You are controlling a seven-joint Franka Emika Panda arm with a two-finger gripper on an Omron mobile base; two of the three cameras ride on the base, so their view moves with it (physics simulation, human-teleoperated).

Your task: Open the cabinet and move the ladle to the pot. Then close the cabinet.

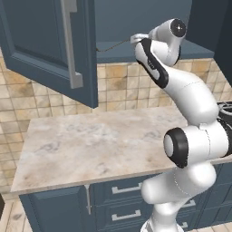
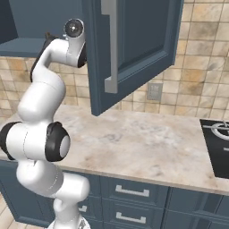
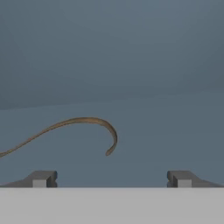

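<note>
Honestly, risky reach; cabinet [image 1: 54, 50] doors open, gripper [image 3: 112, 178] inside with jaws spread wide, holding nothing; ladle [image 3: 78, 129] lies on the shelf just ahead, offset left; thin curved handle could slip or get shoved deeper.

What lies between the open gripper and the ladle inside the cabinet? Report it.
Nothing. In the hand view a bare stretch of cabinet shelf separates the open gripper from the ladle, whose curved handle end lies just ahead, left of centre.

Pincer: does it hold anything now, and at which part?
Nothing is held. The pincer stands open inside the cabinet, and the ladle lies ahead of it, untouched.
</note>
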